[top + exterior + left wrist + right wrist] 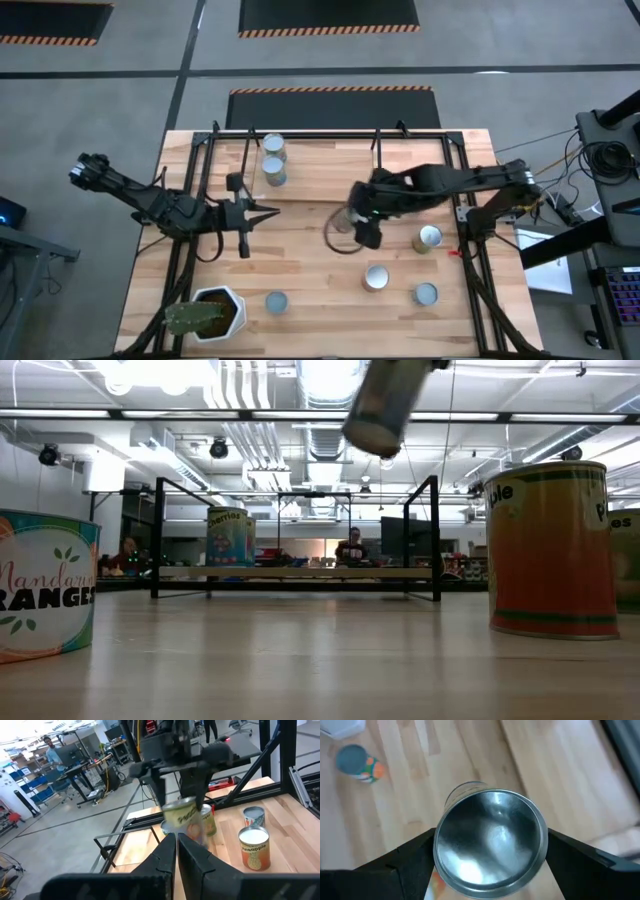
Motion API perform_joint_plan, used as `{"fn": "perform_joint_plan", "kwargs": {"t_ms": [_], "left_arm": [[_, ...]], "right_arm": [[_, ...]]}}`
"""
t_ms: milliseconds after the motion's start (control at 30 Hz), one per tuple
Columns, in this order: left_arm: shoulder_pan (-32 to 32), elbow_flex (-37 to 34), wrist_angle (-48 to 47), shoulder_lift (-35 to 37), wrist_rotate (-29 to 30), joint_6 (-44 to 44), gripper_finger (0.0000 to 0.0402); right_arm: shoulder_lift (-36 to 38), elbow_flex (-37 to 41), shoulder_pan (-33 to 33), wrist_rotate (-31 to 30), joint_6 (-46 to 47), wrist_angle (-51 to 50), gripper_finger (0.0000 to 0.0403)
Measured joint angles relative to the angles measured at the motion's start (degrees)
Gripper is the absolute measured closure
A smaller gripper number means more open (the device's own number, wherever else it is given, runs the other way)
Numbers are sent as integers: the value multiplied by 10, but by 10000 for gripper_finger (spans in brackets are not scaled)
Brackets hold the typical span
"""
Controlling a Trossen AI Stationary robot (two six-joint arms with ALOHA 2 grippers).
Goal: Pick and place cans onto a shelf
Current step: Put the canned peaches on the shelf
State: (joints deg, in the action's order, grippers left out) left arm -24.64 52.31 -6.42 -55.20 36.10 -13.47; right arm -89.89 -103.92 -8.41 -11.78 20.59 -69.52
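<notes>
Silvery can (490,842) clamped in right gripper (490,851) jaws, label hidden; left's together.

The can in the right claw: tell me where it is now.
The can hangs above the table's middle in the right claw, tilted in the low view, between the shelf and the standing cans.

Silver-topped can (490,845); orange pineapple can (550,550); pale wood table (310,270).

Tilted can (385,405) aloft, cherries can (228,537) on shelf (300,573)
</notes>
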Motion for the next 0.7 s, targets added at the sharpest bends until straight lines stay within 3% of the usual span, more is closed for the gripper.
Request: {"fn": "perform_joint_plan", "kwargs": {"t_ms": [300, 467, 700], "left_arm": [[0, 0, -7, 7, 0, 5, 402], [0, 0, -16, 9, 0, 5, 402], [0, 0, -18, 8, 0, 5, 402]], "right_arm": [[-156, -136, 82, 6, -238, -1, 78], [-226, -177, 141, 70, -354, -3, 78], [-289, -225, 184, 78, -438, -5, 77]]}}
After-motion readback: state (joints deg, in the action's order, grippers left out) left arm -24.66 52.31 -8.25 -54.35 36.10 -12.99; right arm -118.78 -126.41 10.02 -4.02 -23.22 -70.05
